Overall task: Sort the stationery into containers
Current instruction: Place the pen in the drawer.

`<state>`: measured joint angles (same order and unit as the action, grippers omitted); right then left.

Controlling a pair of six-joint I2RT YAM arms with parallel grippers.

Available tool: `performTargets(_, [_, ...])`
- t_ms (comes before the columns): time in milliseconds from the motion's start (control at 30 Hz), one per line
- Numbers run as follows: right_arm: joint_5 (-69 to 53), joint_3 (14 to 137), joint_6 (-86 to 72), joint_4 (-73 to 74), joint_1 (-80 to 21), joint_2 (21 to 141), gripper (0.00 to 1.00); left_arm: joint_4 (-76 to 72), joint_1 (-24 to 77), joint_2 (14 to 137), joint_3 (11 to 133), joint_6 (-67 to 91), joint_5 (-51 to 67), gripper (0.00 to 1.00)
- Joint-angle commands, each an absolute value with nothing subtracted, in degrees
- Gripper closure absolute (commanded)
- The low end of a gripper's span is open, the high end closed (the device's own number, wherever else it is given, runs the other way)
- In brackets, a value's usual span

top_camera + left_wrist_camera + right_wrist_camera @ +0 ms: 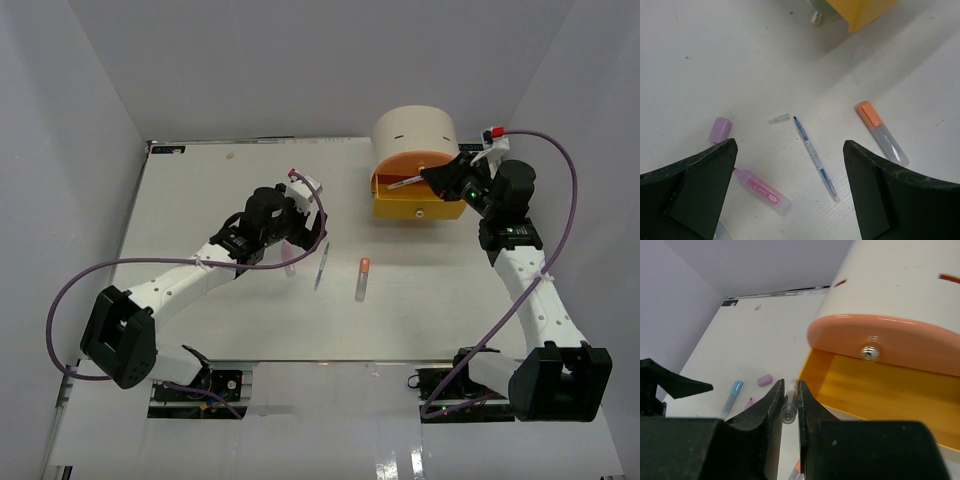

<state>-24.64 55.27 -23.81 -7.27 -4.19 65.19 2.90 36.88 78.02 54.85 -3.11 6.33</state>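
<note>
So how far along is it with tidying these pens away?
The yellow drawer is pulled open. The right gripper holds a thin pen at it. Left on the table, at least: pink marker, blue pen, orange-capped marker, purple cap, below the open left gripper.

The white surface [200, 200] carries a cream organiser [415, 130] at its far right. Near the middle lie a pink marker [762, 191], a purple cap [720, 130] just beside its tip, a clear cap [779, 118], a thin blue pen [815, 159] and an orange-capped marker [882, 132].
</note>
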Motion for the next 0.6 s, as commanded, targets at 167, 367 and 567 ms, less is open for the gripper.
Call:
performTargets(167, [-29.9,54.9,-26.9,-7.6,3.4,70.4,0.9,7.3,36.7,81.0,59.1,1.9,-1.8,0.02])
performTargets(367, [-25.7,55.5,-25.7,-7.0,3.7,73.4,0.74,7.8,36.6,81.6,59.5,2.2,-2.0,0.02])
performTargets(567, [-18.3,58.9,-21.5,-2.6,4.1,74.1,0.41,8.8,36.5,82.4,60.2,2.7,-1.8,0.02])
